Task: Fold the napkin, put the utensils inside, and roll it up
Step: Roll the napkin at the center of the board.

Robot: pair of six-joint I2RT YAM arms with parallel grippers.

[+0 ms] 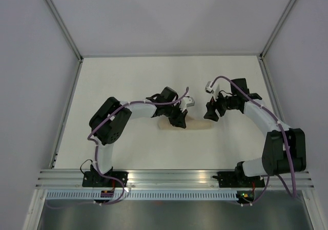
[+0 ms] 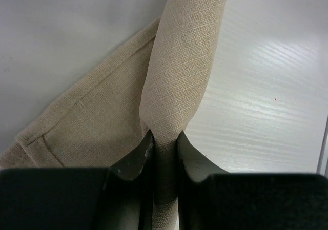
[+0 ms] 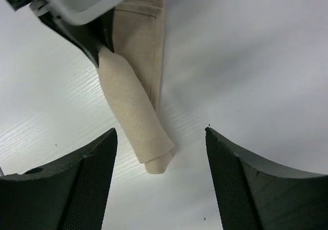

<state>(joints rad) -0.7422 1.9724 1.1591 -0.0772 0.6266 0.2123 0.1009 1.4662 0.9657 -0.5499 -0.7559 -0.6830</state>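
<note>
The napkin lies on the table as a slim roll, between the two arms and a little toward the near edge; its long axis runs left to right, roughly parallel to that edge. The left gripper stands over the roll left of its middle; the left wrist view shows its fingers closed tight on the rolled cloth, with a flat hemmed flap spread beside the roll and not yet wound in. The right gripper is just off the roll's right end, apart from the cloth; its own camera shows the jaws wide, holding nothing, with the roll's open end lying low between them and the axis running away toward the left gripper. No fork shows in any view; whether it lies inside the roll cannot be told. Judgement: the roll is nearly made, with the flap left to take up; the right gripper is the nearer to the free end and meets the roll end-on, so it can come along the axis to steady or turn that end.
</note>
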